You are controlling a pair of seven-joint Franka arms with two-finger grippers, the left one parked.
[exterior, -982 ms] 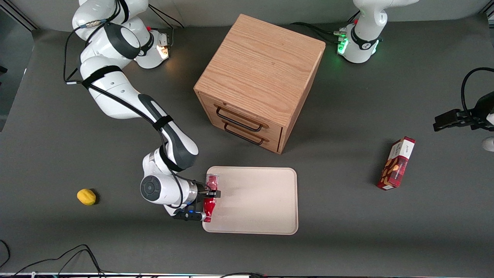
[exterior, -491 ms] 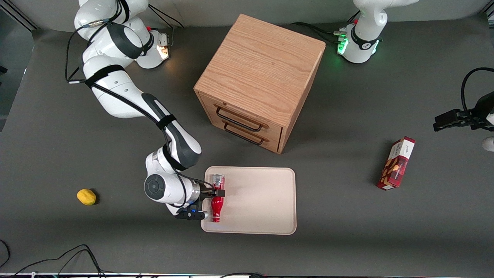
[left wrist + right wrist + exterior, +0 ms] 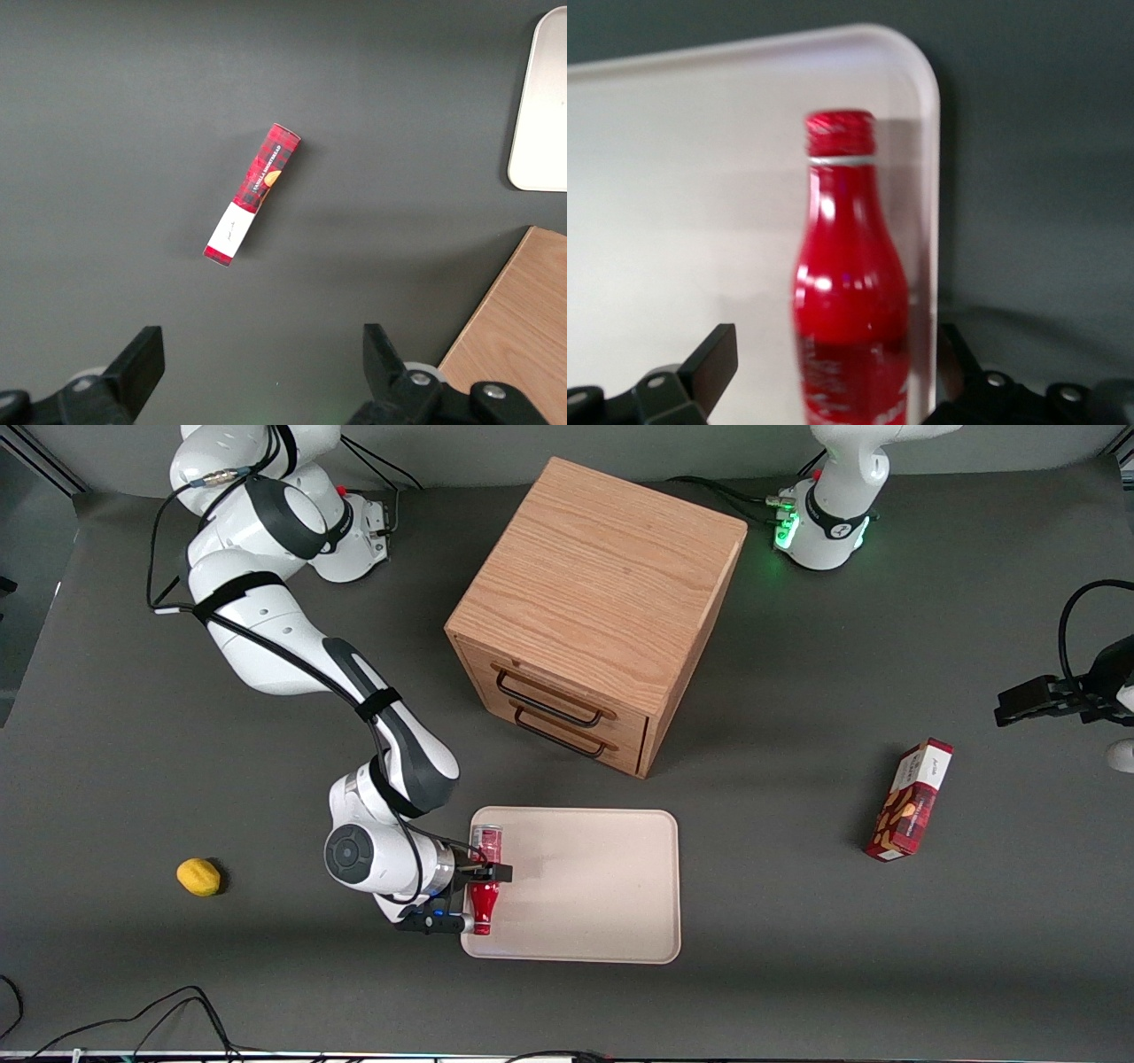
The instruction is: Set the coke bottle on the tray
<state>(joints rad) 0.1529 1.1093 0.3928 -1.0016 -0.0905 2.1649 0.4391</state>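
The coke bottle [image 3: 483,886] lies on the beige tray [image 3: 594,886], along the tray's edge at the working arm's end. Its silvery base points toward the drawer cabinet and its red cap toward the front camera. My right gripper [image 3: 483,877] is over the bottle's middle, and its jaws stand wide apart. In the right wrist view the bottle [image 3: 850,292] sits between the two fingers of the gripper [image 3: 833,372] with a gap on each side, close to the tray's [image 3: 700,177] rounded corner. An edge of the tray [image 3: 545,115] also shows in the left wrist view.
A wooden two-drawer cabinet [image 3: 594,602] stands farther from the front camera than the tray. A red snack box [image 3: 911,799] lies toward the parked arm's end and also shows in the left wrist view [image 3: 252,195]. A yellow lemon [image 3: 198,876] lies toward the working arm's end.
Gripper and bottle first moved inward over the tray, then back to the tray's edge at the working arm's end. The tray shifted slightly toward the working arm.
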